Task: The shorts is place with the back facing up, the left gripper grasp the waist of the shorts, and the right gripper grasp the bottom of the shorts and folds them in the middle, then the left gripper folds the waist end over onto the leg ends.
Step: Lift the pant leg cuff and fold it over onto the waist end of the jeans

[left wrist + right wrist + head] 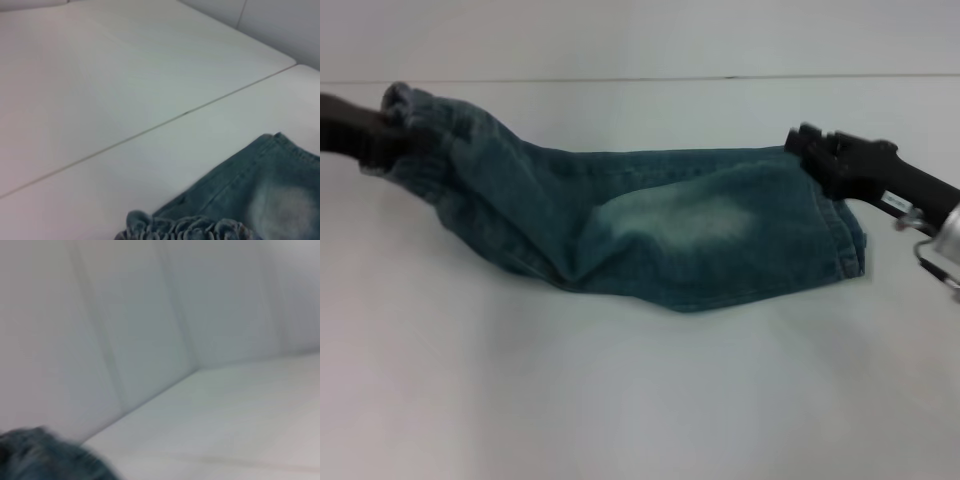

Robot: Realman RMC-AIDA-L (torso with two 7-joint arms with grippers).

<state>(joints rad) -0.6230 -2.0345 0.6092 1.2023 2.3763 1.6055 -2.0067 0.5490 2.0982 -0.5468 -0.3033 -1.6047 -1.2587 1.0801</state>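
Shorts (650, 230) already folded lengthwise into a narrow strip, held by the left hand only, long axis running straight from one hand to the other across the white surface (620, 400). Left hand (360, 135) pinching the ruffled waist (415, 120), that end lifted a little. Right hand (825, 160) at the far end on the leg ends (845, 245); grip still partly open, fingertips hidden by cloth. Middle of strip sagging onto the surface. Ruffled band also seen close under the left wrist camera (185, 230). Next fold, judged: waist carried from left hand toward right hand, along the long axis. Left hand nearer the waist, so its move.
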